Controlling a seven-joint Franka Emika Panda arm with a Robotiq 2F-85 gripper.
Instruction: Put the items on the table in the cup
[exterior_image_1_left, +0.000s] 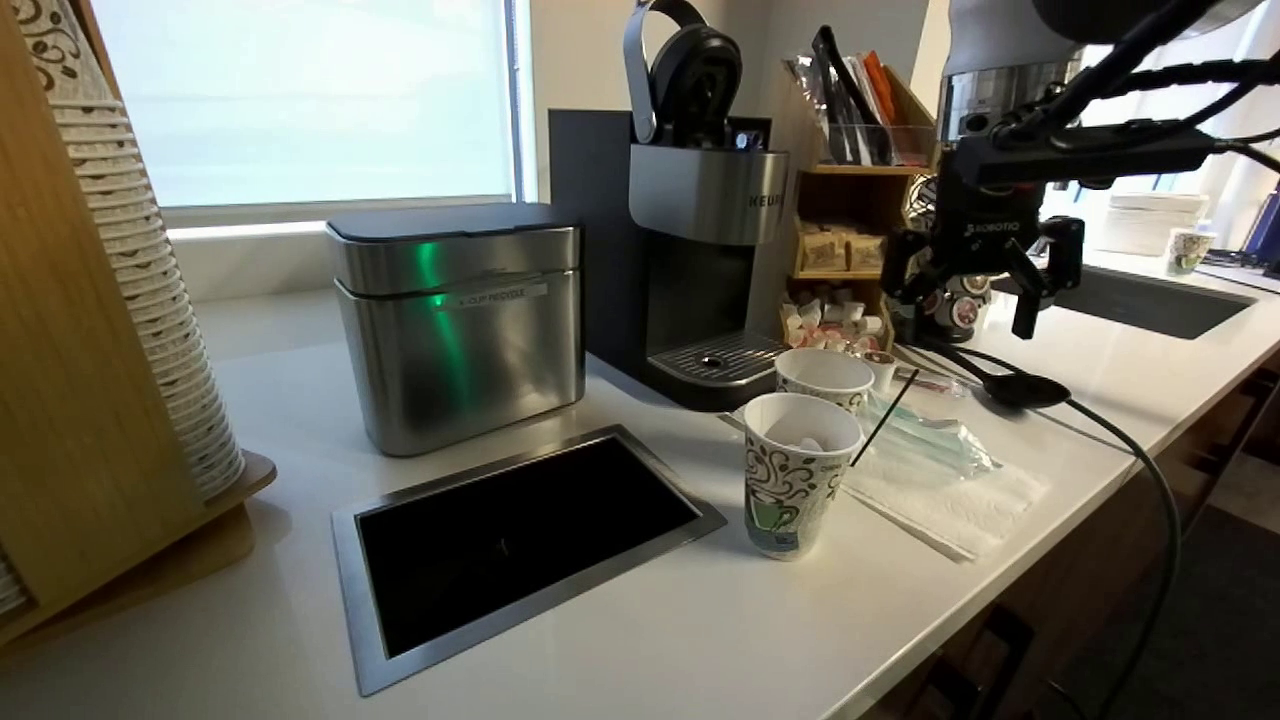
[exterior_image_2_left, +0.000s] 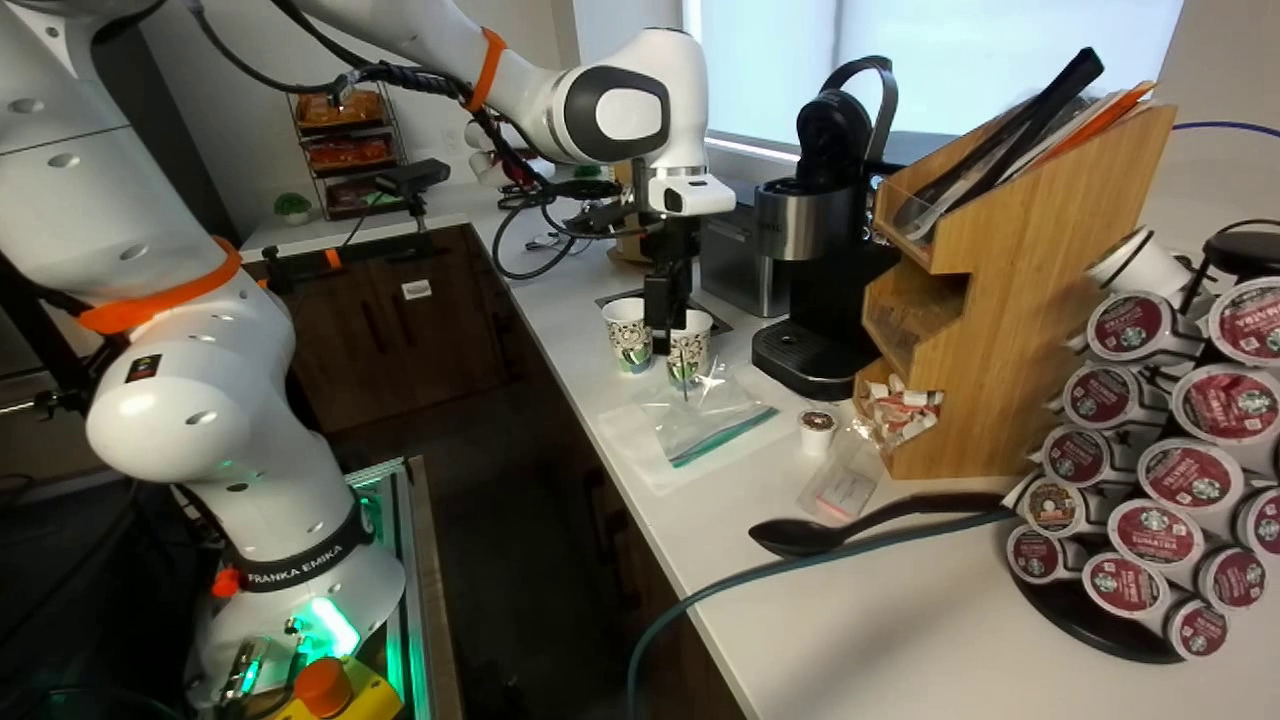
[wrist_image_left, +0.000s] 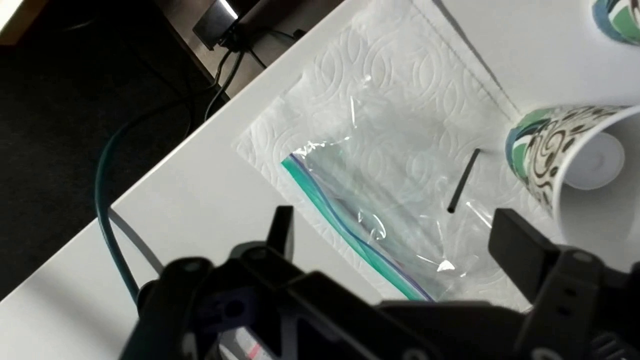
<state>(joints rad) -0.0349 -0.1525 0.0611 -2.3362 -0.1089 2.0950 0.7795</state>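
The gripper (wrist_image_left: 396, 231) hangs with jaws apart. In the wrist view, a cup (wrist_image_left: 550, 150) stands at three o'clock.

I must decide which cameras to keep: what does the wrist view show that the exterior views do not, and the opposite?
Only the wrist view: the clear round outline of the white thing inside the nearer paper cup.
Only the exterior views: Keurig coffee maker, black spoon, one K-cup pod on the counter.
Shared: both paper cups, zip-top plastic bag, paper towel, black stirrer and open gripper.
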